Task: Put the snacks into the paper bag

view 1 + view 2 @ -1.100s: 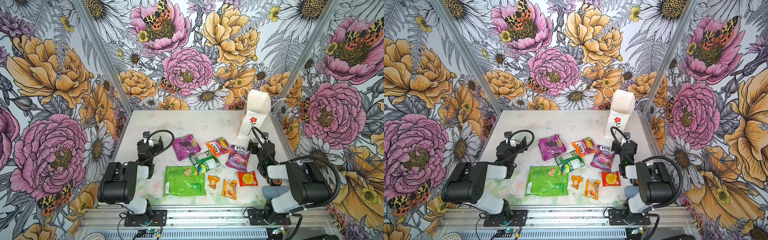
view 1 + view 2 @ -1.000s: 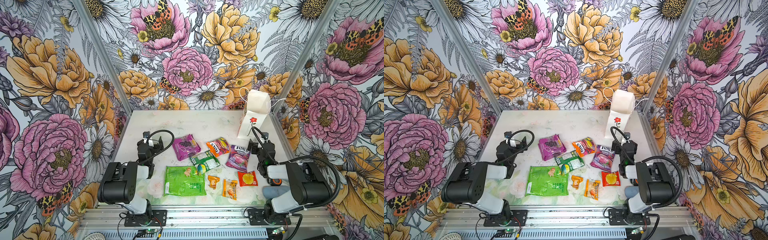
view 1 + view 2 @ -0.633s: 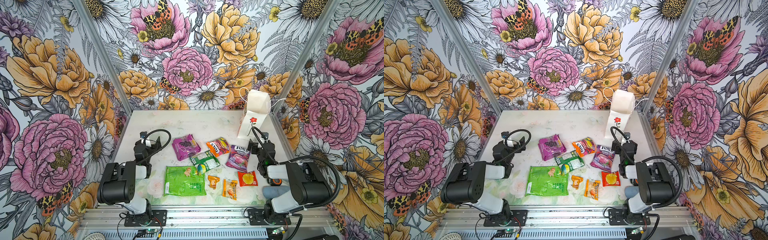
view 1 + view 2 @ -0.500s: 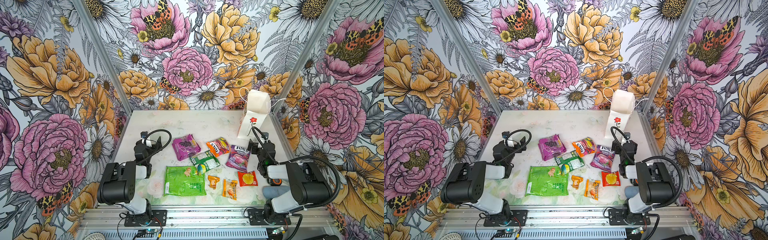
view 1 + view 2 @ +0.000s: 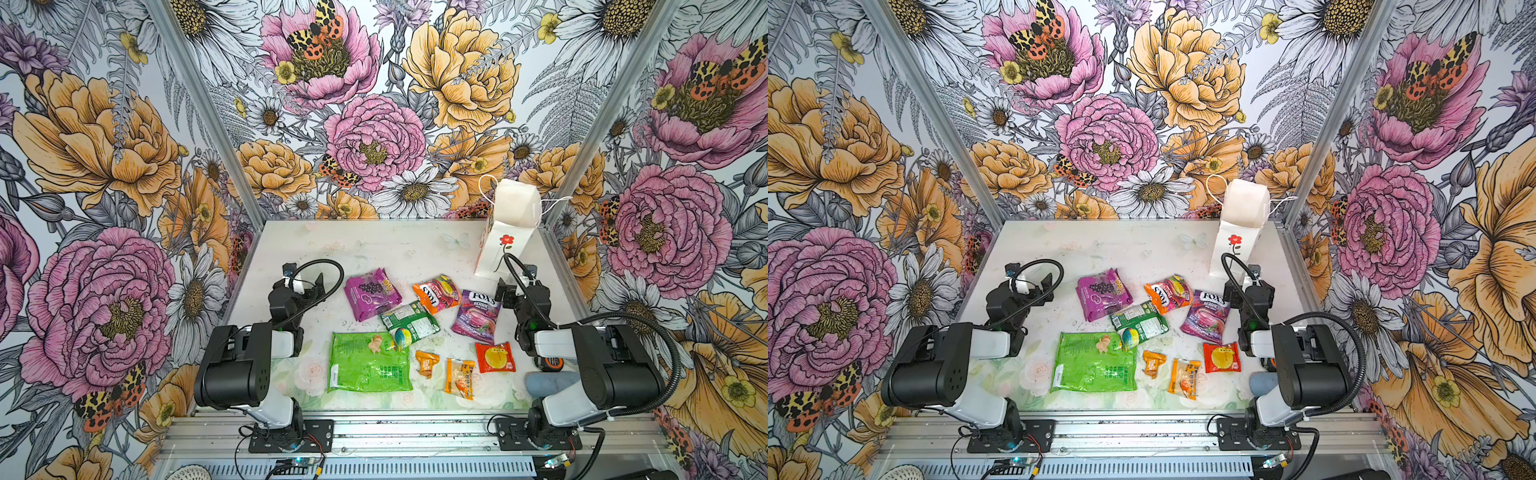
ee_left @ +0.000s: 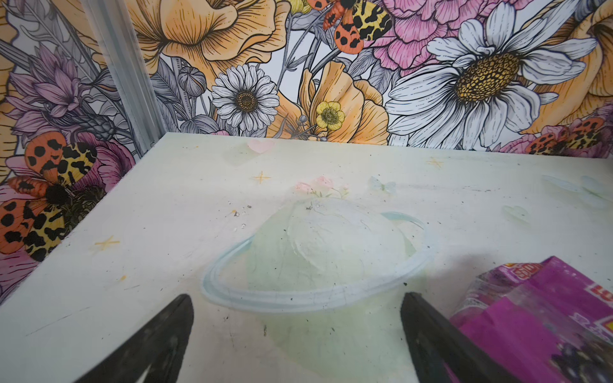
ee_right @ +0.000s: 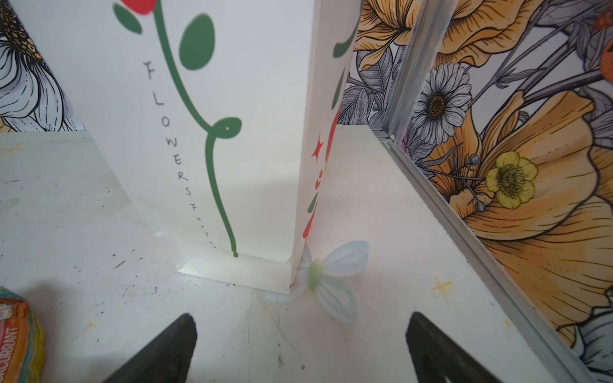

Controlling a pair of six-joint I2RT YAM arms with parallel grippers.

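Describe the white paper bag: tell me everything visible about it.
The paper bag is tall, white, stiff paper, standing upright with its mouth open at the table's far right corner. Thin white cord handles stick out at both sides. Its front shows a red flower on a green stem with leaves, and the word FLOWERS running down. Only the table touches it; no packet shows in its mouth, and the open right gripper sits just short of its base.

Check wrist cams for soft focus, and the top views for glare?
Left wrist view: glossy purple snack packet close to the lens is soft; wall print sharp. Right wrist view: tall white paper bag, flower head and leaves blurred, lettering lower down legible. Both top views: patchy sheen on the large flat green foil packet.
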